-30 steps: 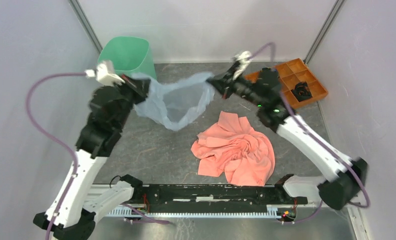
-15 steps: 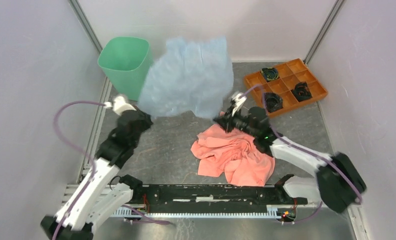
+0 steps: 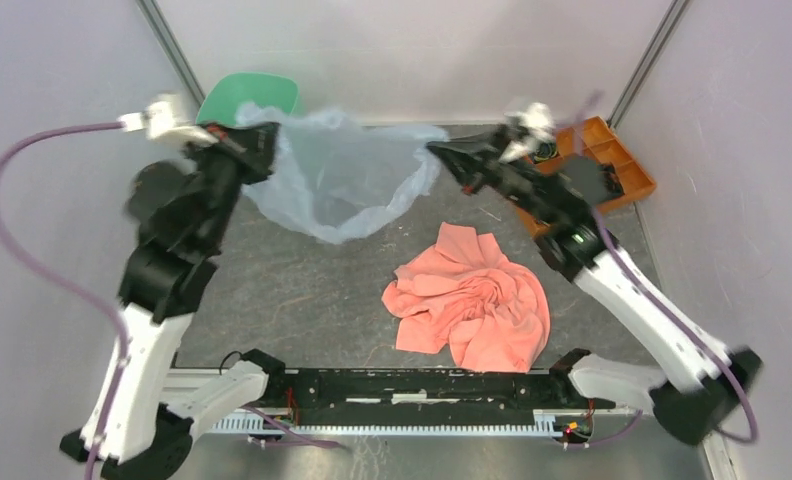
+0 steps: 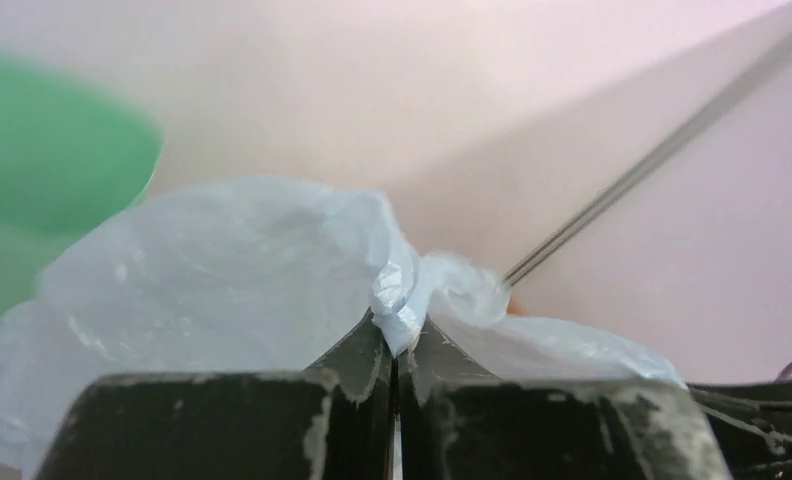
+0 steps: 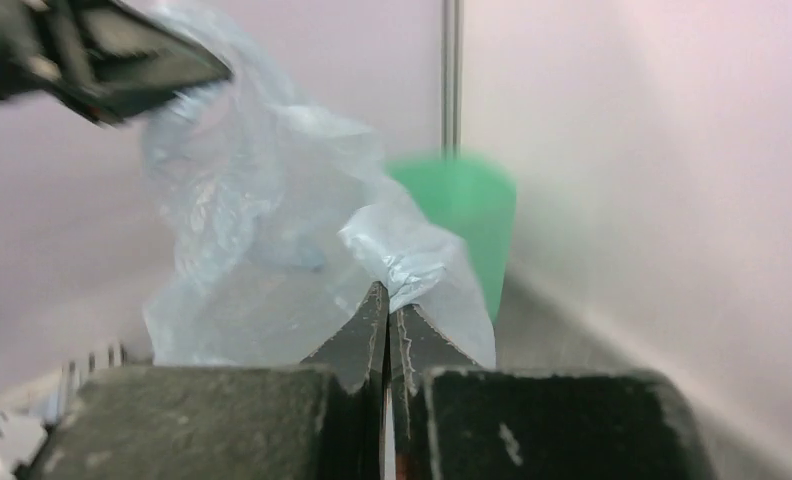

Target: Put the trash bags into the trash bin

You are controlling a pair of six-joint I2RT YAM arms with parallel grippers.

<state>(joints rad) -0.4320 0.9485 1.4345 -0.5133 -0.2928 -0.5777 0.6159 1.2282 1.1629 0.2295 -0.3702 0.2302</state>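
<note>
The pale blue-grey trash bag [image 3: 337, 175] hangs stretched in the air between my two grippers, its mouth open and sagging toward the table. My left gripper [image 3: 262, 140] is shut on the bag's left edge, right beside the mint-green trash bin [image 3: 257, 90], which the bag partly covers. My right gripper [image 3: 440, 152] is shut on the bag's right edge. In the left wrist view the bag [image 4: 222, 270] bunches between my closed fingers, with the bin [image 4: 42, 170] at left. In the right wrist view the bag [image 5: 262, 220] fills the middle, with the bin [image 5: 467, 210] behind it.
A salmon-pink cloth [image 3: 472, 295] lies crumpled on the table in front of the bag. An orange compartment tray [image 3: 617, 160] sits at the back right behind my right arm. Pale enclosure walls stand close on the left, back and right.
Half a second ago the bag billowed high between lowered arms. Both grippers have since risen and spread apart toward the back, and the bag now hangs open, next to the bin.
</note>
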